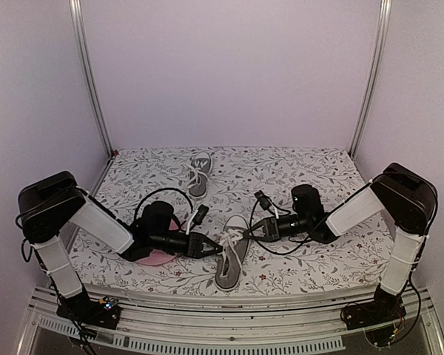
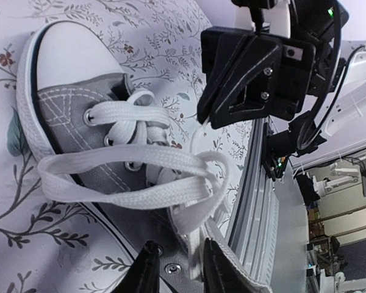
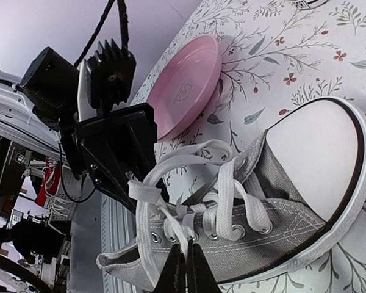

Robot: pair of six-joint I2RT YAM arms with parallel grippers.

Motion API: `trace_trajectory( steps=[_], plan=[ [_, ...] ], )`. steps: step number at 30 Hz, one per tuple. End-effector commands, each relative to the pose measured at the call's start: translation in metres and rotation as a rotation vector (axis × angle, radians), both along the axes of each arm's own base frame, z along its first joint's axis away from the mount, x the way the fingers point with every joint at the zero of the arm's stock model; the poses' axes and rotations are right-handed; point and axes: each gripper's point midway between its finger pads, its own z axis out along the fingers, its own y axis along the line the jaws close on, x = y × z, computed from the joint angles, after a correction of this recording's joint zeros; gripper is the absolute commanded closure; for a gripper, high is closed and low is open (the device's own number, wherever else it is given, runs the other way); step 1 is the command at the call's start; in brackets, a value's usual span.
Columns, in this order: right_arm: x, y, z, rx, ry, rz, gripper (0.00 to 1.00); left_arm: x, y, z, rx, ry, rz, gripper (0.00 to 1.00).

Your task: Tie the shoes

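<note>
Soft, even light from above — shadows faint; wrist views sharp on the shoe (image 2: 73, 116), backgrounds slightly blurred.

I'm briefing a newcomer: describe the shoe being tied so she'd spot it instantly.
Start at the floral table and find its near edge. The shoe there lies between the left gripper and right gripper, beside the pink plate. Unlike the other shoe, alone near the back, its lace is pinched by the right gripper.

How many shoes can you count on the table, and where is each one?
2. The near shoe lies at the front centre, just right of the pink plate. The far shoe lies alone toward the back wall. No others seem hidden.
</note>
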Motion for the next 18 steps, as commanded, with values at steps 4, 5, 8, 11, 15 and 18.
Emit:
trace_trajectory(
  steps=[4, 5, 8, 11, 15, 18],
  plan=[
    [0.005, -0.008, 0.009, 0.009, -0.026, -0.044, 0.98, -0.008, -0.008, 0.0, -0.008, 0.002, -0.022, 0.9],
    [0.005, -0.008, 0.009, 0.007, -0.026, -0.048, 0.98, -0.008, -0.008, -0.001, -0.007, 0.005, -0.02, 0.91],
    [0.005, -0.01, 0.009, 0.003, -0.029, -0.059, 0.98, -0.011, -0.008, 0.0, -0.012, 0.008, -0.018, 0.96],
    [0.005, -0.011, 0.01, 0.003, -0.03, -0.059, 0.98, -0.014, -0.012, 0.004, -0.027, 0.017, -0.019, 1.0],
    [0.006, -0.013, 0.016, 0.004, -0.052, -0.077, 0.74, -0.018, -0.017, 0.009, -0.043, 0.05, -0.003, 1.0],
    [0.009, -0.018, 0.023, -0.01, -0.094, -0.123, 0.51, -0.019, -0.019, 0.011, -0.06, 0.096, 0.023, 1.0]
  ],
)
